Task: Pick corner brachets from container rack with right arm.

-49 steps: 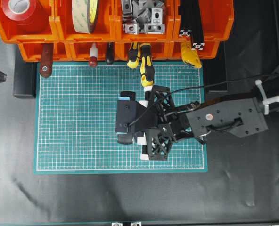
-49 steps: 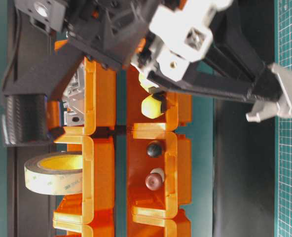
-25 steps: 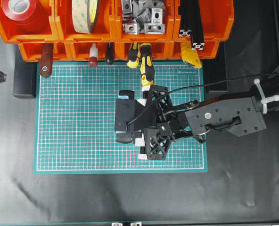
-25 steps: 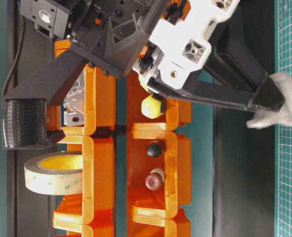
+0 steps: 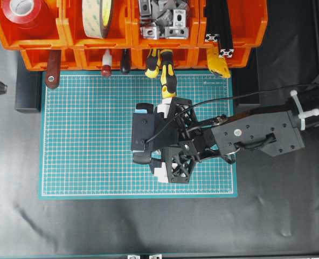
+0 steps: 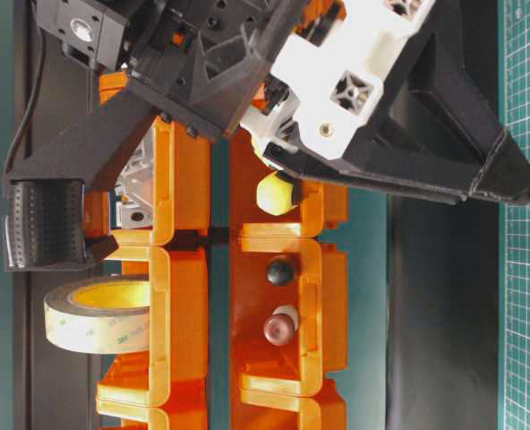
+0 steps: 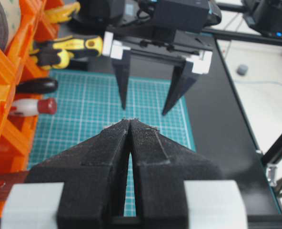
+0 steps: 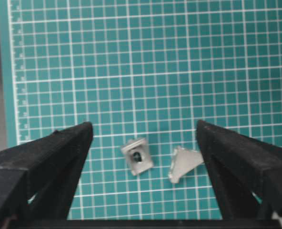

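Note:
The orange container rack point(image 5: 165, 44) runs along the top, and one bin holds a heap of silver corner brachets point(image 5: 162, 19). My right gripper point(image 5: 160, 141) hovers open over the middle of the green mat point(image 5: 84, 135). In the right wrist view two corner brachets lie loose on the mat between the wide-apart fingers of the right gripper point(image 8: 143, 126). One shows its holed face point(image 8: 138, 156). The other point(image 8: 184, 164) lies just inside the right finger. My left gripper point(image 7: 130, 121) is shut on nothing and faces the right gripper point(image 7: 146, 107).
Other bins hold red tape point(image 5: 22, 11), a beige tape roll point(image 5: 97, 16) and black extrusion bars point(image 5: 219, 27). Yellow-black screwdriver handles point(image 5: 167, 75) and a red-brown handle point(image 5: 53, 67) stick out of the lower bins over the mat's far edge.
The right gripper's jaws have spread from partly open to wide open. The grey bracket seen at its fingertip a second ago has left it.

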You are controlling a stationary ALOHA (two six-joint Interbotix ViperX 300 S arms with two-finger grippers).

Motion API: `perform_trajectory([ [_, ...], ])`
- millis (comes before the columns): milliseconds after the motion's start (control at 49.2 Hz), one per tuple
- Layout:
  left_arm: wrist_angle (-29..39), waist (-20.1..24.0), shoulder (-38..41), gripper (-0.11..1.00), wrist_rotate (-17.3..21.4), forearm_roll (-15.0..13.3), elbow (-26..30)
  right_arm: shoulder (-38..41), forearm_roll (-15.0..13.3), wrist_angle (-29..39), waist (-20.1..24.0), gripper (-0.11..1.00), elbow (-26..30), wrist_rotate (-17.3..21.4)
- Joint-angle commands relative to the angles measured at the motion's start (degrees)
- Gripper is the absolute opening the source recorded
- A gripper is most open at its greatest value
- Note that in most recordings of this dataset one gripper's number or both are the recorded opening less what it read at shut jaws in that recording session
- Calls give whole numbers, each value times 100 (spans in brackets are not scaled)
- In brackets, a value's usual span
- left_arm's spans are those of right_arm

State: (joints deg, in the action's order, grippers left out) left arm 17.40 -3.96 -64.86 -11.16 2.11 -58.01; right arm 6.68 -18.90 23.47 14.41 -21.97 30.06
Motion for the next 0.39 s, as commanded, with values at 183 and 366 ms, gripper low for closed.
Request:
perform_trajectory([
  [183, -26, -9, 26, 0, -18, 9, 62, -334, 0, 79, 62, 83, 79, 62],
  [366, -26, -9, 26, 0, -18, 9, 44, -896, -18, 167, 185, 83, -114, 255],
])
